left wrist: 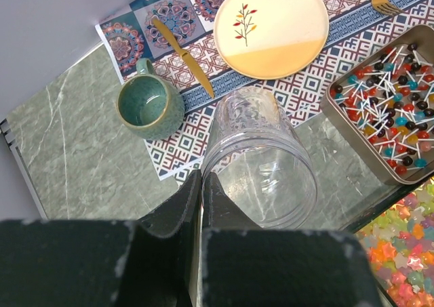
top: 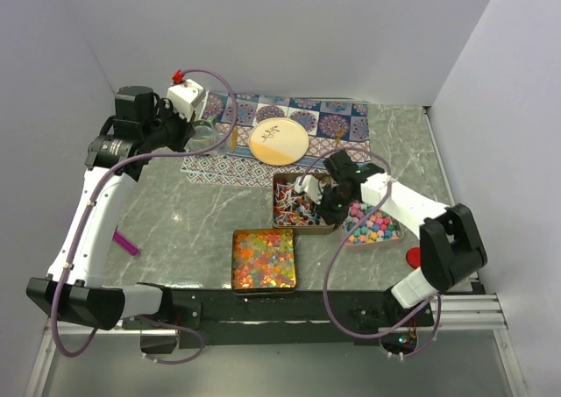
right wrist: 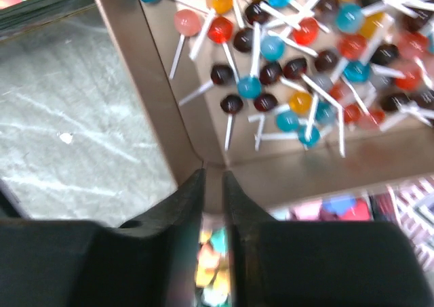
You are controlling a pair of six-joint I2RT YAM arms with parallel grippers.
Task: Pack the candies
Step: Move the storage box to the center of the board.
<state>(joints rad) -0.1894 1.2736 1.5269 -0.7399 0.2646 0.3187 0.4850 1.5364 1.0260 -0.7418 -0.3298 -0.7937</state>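
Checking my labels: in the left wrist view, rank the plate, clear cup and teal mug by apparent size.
Tied first: clear cup and plate, about alike; the cup is nearer the camera, so no ranking.
Last: teal mug, clearly smallest.

The widest bare stretch of desk (top: pixel 197 217) lies left of centre, between the placemat (left wrist: pixel 193 134) and the near edge. Only the purple scoop (top: pixel 125 242) lies there, toward the left edge. The far middle is crowded: mug (left wrist: pixel 149 105), knife (left wrist: pixel 183 56), plate (left wrist: pixel 271 26) and fork (left wrist: pixel 383 2) fill the placemat, and the clear jar (left wrist: pixel 261 158), pinched at its rim by the left gripper (left wrist: pixel 202 175), hangs above its left end. Right of centre, the lollipop tray (top: pixel 275 195), gummy tray (top: pixel 234 257) and pastel-candy tray (top: pixel 397 236) sit close together, leaving narrow strips. The right gripper (right wrist: pixel 214 173), fingers slightly apart, hovers at the lollipop tray's corner. The red lid (top: pixel 414 257) lies near the right near corner.
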